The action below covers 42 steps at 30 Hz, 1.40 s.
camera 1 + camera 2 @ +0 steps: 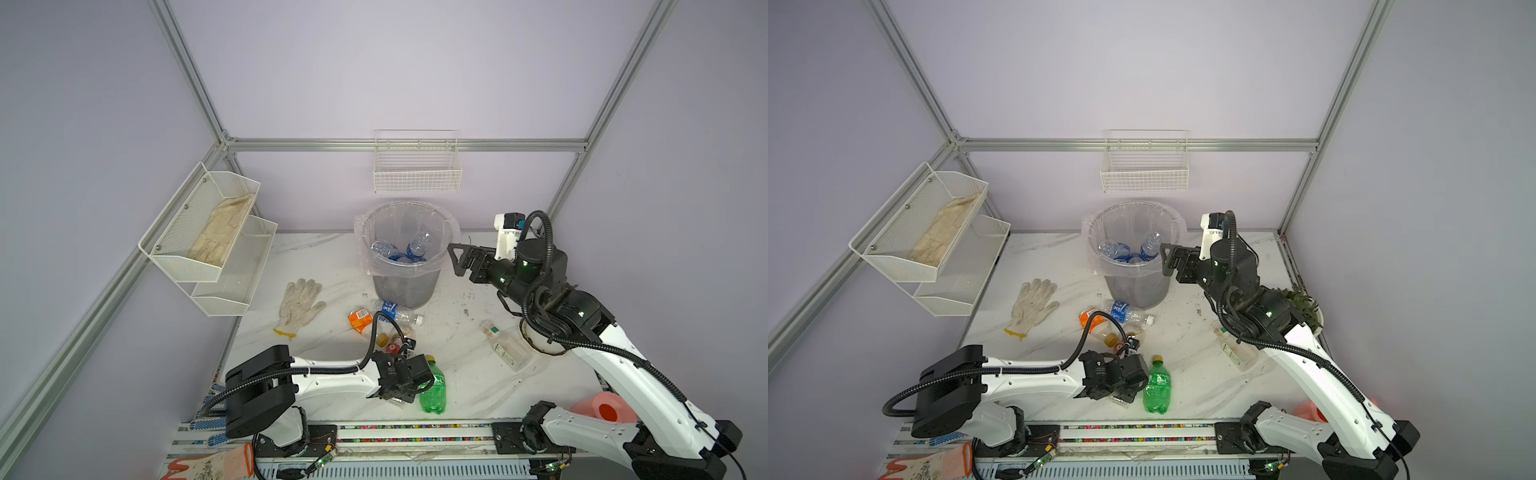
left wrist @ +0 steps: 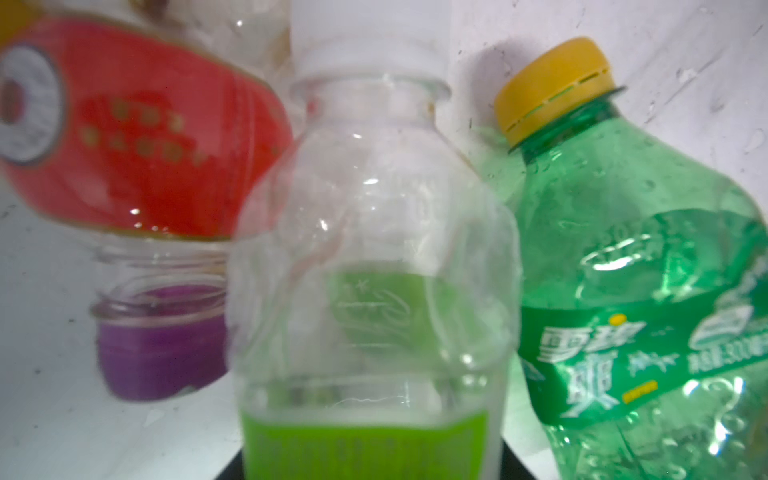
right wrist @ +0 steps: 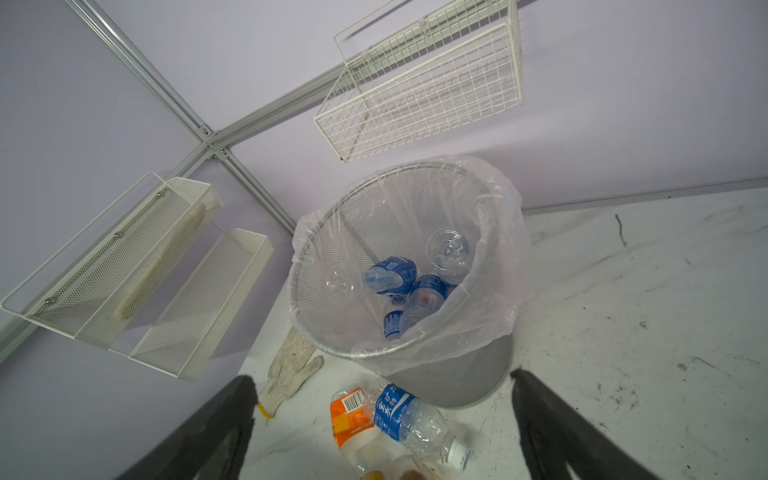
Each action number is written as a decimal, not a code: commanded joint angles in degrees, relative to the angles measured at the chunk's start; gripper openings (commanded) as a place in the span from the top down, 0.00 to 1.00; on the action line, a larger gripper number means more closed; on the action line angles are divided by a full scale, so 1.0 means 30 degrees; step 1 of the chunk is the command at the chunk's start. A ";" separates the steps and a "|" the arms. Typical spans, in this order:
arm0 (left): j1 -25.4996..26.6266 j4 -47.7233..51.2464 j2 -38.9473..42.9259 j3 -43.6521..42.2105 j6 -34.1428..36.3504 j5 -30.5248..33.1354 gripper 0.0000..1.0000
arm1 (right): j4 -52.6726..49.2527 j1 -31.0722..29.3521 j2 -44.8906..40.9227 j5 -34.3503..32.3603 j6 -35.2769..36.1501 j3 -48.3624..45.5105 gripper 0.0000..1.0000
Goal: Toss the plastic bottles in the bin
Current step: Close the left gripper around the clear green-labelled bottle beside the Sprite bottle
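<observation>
**A:** Where is the left pincer [image 1: 399, 390] sitting?

**B:** It is hanging low over the front of the table [image 1: 465, 374], just beside the green bottle [image 1: 434, 390]. In the left wrist view a clear bottle [image 2: 374, 249] is filling the middle, lying between the fingers of the pincer. A red bottle [image 2: 145, 133] is lying on its other side.

**A:** Is it gripping the clear one?

**B:** Yes, its fingers have just closed on it.

**A:** And the right pincer [image 1: 455, 261]?

**B:** It is hovering just beside the rim of the bin [image 1: 405, 291], jaws spread wide and holding nothing.

**A:** The rest?

**B:** Several bottles [image 1: 417, 245] are lying inside the bin. A blue bottle [image 1: 395, 311] and an orange bottle [image 1: 360, 320] are lying together on the table in front of it, well apart from the right pincer.
</observation>
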State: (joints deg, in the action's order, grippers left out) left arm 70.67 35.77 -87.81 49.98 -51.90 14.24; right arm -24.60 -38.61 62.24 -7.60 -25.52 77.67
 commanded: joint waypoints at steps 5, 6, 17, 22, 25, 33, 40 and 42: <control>0.0872 0.2013 0.1750 0.3162 0.0614 0.2610 0.57 | 0.0284 0.0009 -0.0910 -0.0689 -0.0486 -0.0693 0.03; 0.0918 0.2195 0.1922 0.3347 0.0655 0.2784 0.57 | 0.0235 0.0012 -0.0979 -0.0769 -0.0539 -0.0759 0.03; 0.1512 0.3269 0.4470 0.4882 0.1316 0.4785 0.58 | 0.0059 0.0014 -0.2092 -0.2160 -0.0938 -0.1595 0.03; 0.1838 0.3579 0.5254 0.5841 0.1956 0.5859 0.58 | -0.0032 0.0012 -0.2452 -0.2391 -0.1074 -0.2038 0.03; 0.1910 0.3707 0.5685 0.6457 0.2529 0.6503 0.59 | -0.0117 0.0012 -0.2627 -0.2448 -0.1155 -0.2371 0.03; 0.1963 0.3768 0.6760 0.7972 0.4298 0.8290 0.59 | -0.0238 0.0009 -0.3190 -0.2333 -0.1736 -0.3830 0.02; 0.1959 0.3751 0.7456 0.9315 0.5930 0.9641 0.60 | -0.0326 0.0031 -0.3649 -0.1953 -0.2301 -0.5279 0.03; 0.1959 0.3766 0.7664 0.9631 0.6339 0.9995 0.60 | -0.0377 0.0027 -0.3750 -0.1893 -0.2413 -0.5581 0.03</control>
State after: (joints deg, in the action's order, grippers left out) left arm 76.29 47.70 -66.50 73.21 -36.51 40.03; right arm -25.17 -38.61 52.16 -13.69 -31.29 61.82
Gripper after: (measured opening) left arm 0.440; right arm 0.974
